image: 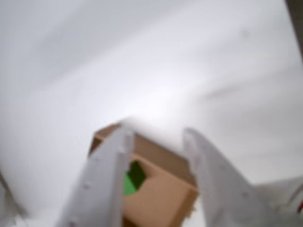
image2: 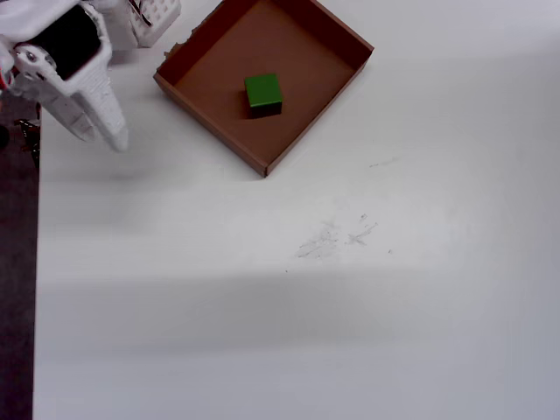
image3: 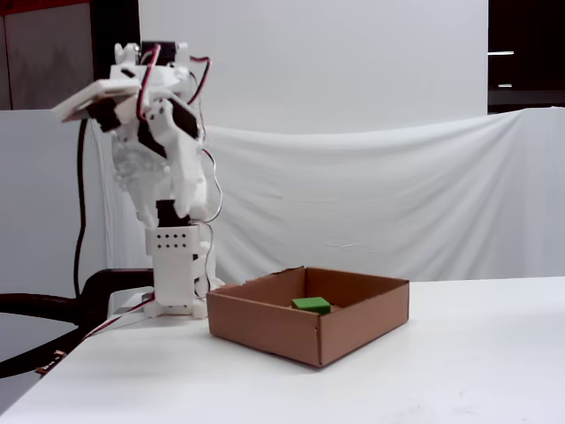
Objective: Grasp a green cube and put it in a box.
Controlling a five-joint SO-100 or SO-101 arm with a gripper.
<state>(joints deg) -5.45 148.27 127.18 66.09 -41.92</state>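
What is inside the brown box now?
Only the green cube lies in the box, on its floor near the middle, touching no wall. In the fixed view the front wall hides the cube's lower part.

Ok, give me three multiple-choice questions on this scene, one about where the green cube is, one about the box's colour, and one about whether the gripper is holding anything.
1. Where is the green cube?
A. On the bare table in front of the box
B. Inside the box, on its floor
C. Between the gripper's fingers

2. What colour is the box?
A. Brown
B. White
C. Blue

3. What is the state of the gripper?
A. Shut on the cube
B. Open and empty
C. Pressed flat on the table

Answers:
1. B: the overhead view shows the cube resting within the box walls, and the fixed view shows its top just above the near wall.
2. A: the box is brown cardboard in all three views.
3. B: in the wrist view the fingers stand apart with nothing between them, and the cube lies below in the box.
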